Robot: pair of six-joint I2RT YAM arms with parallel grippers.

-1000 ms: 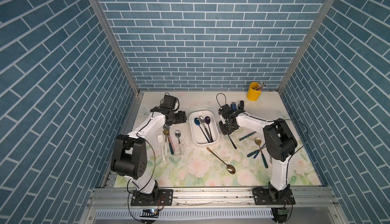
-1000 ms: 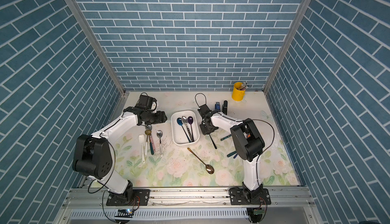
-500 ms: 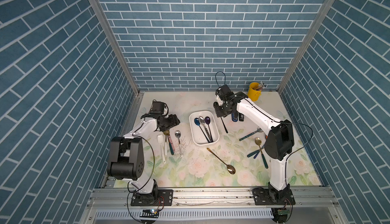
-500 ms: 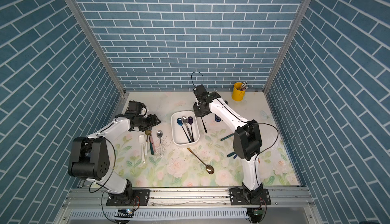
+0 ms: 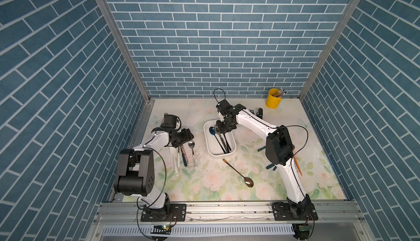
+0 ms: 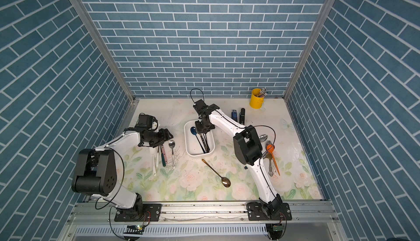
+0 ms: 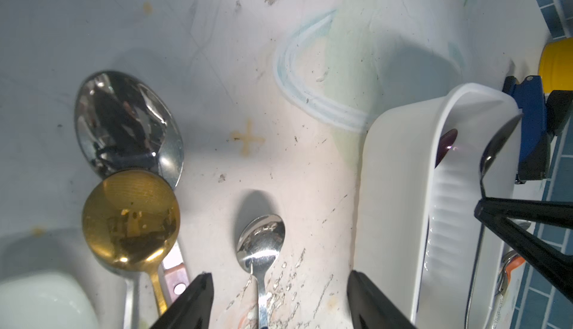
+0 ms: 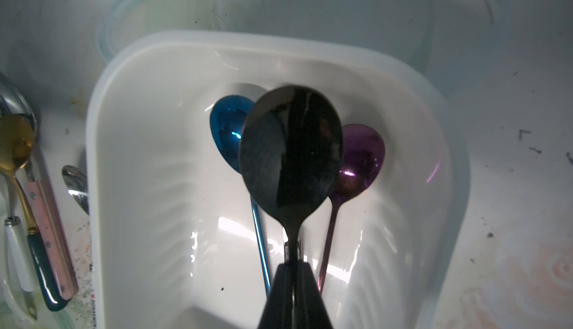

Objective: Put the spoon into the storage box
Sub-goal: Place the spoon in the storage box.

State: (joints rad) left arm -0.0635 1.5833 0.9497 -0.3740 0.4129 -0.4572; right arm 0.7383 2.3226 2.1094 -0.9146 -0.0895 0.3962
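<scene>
While the right gripper (image 8: 293, 264) clamps the black spoon (image 8: 291, 150) over the box (image 8: 93, 163) — rims clear either side — the left gripper (image 7: 279, 277) gapes above a silver spoon (image 7: 262, 243).

Bright, even overhead light; glare patches inside the storage box (image 8: 102, 144), soft shadows.

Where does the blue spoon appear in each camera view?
Top view: blue spoon inside white box, far end.
Top view: same place.
Left wrist: not visible.
Right wrist: in the box, partly behind the black spoon, at.
Shared landmark: the white box.
</scene>
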